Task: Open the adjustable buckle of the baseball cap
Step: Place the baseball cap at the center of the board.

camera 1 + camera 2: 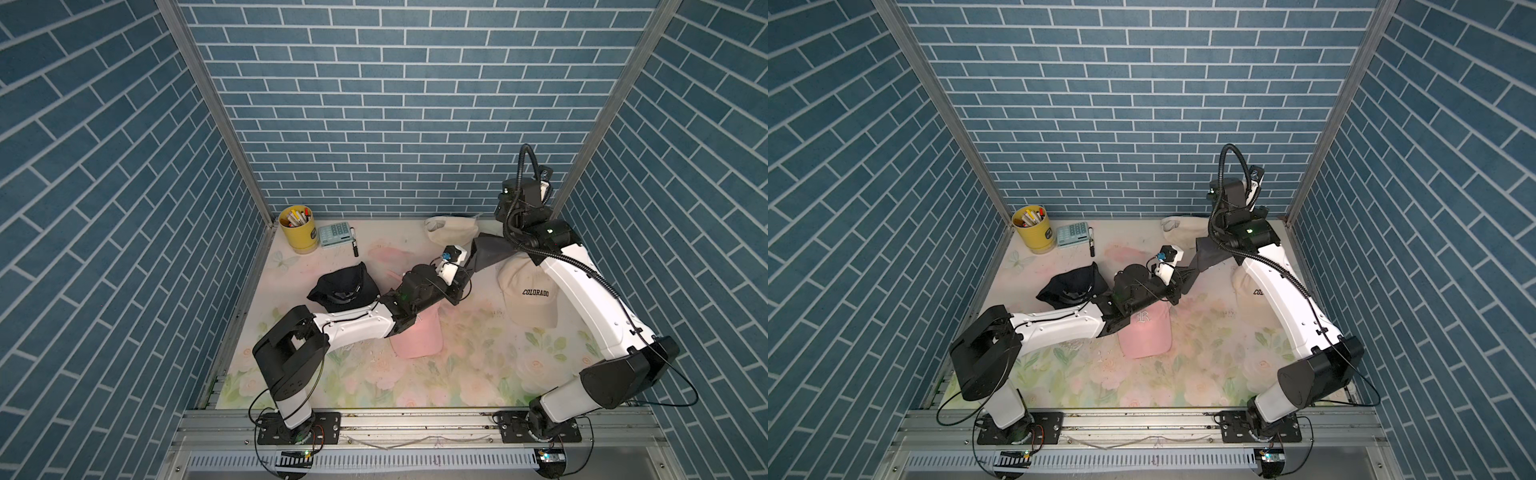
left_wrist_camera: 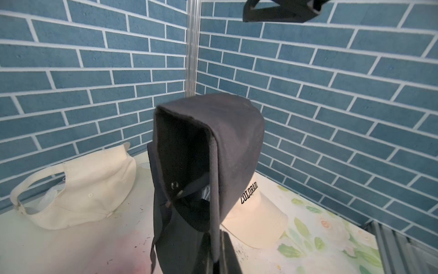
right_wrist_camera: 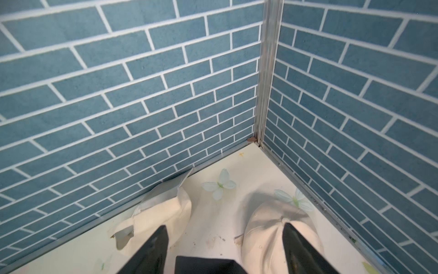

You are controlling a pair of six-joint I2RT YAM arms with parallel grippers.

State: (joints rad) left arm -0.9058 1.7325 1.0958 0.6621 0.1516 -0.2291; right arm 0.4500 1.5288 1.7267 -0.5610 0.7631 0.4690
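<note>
My left gripper [image 2: 216, 259] is clamped on the dark grey cap [image 2: 213, 147], pinching a fold of its cloth edge between closed jaws. In the left wrist view the cap rises from that pinch with its hollow inside turned toward the camera. A thin strap [image 2: 155, 234] dangles loose down one side of it. I see a small round metal piece inside near the rim, but I cannot tell whether that is the buckle. In both top views the cap is held up off the table [image 1: 457, 374], toward the back right. It reaches from the end of my left arm to just under the wrist of my right arm, between the cream cap [image 1: 451, 230] by the back wall and the beige COLORADO cap [image 1: 528, 295].

My right gripper [image 3: 224, 225] is spread. Its two black fingers [image 3: 151, 249] stand well apart with only table and caps showing between them, and I see it touching nothing. It hangs high near the back right corner, over the cream cap and the beige one.

Elsewhere, a pink cap [image 1: 415, 338] lies partly under my left forearm, and a black cap [image 1: 343, 286] sits near it on the left side. A yellow cup [image 1: 297, 237] of pens, a calculator [image 1: 336, 235] and a marker [image 1: 354, 246] are grouped in the back left corner
</note>
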